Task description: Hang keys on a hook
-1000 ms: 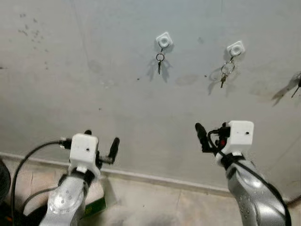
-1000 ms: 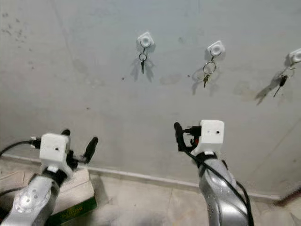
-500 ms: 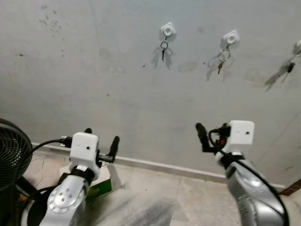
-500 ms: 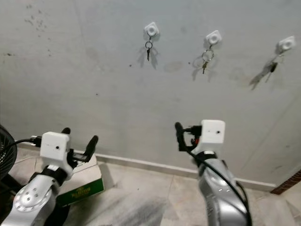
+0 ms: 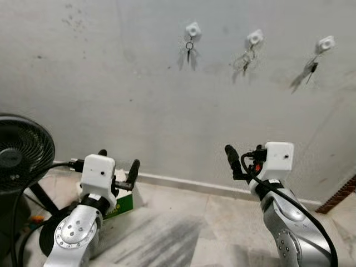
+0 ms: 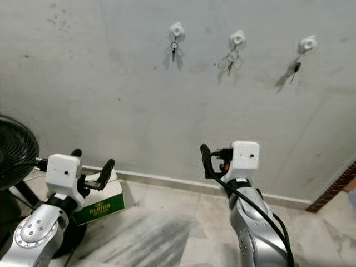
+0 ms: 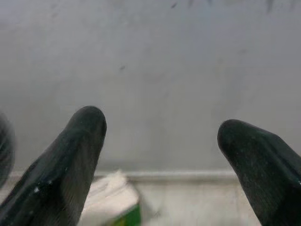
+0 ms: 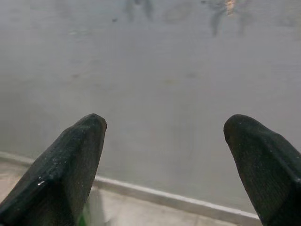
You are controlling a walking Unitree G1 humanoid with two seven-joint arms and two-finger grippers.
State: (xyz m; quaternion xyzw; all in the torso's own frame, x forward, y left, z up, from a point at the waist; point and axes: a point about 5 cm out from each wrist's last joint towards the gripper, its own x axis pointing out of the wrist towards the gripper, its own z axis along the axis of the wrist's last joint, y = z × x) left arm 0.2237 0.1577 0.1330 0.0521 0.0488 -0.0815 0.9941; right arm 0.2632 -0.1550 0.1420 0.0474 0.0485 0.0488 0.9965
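Nearest the camera, both silver arms reach forward at waist height over the tiled floor (image 5: 183,239). The left end effector (image 5: 118,167) has its two black fingers spread apart with nothing between them; the left wrist view shows the fingers (image 7: 70,160) wide, framing bare wall and the corner of a box. The right end effector (image 8: 164,155) is likewise open and empty, its fingertips well separated in the right wrist view, pointing at the wall.

Just beyond the left arm, a green and white carton (image 6: 100,203) sits on the floor against the skirting. To its left stands a black fan (image 5: 22,153) with a round grille.

Farther off rises the grey wall (image 5: 139,105), stained in places. High on it are three white hooks in a row: the left hook (image 5: 193,29) carries a small key on a ring (image 5: 189,47), the middle hook (image 5: 255,38) holds a bunch of keys (image 5: 245,58), and the right hook (image 5: 325,43) holds another set (image 5: 308,68). All three sets hang well above and apart from both end effectors
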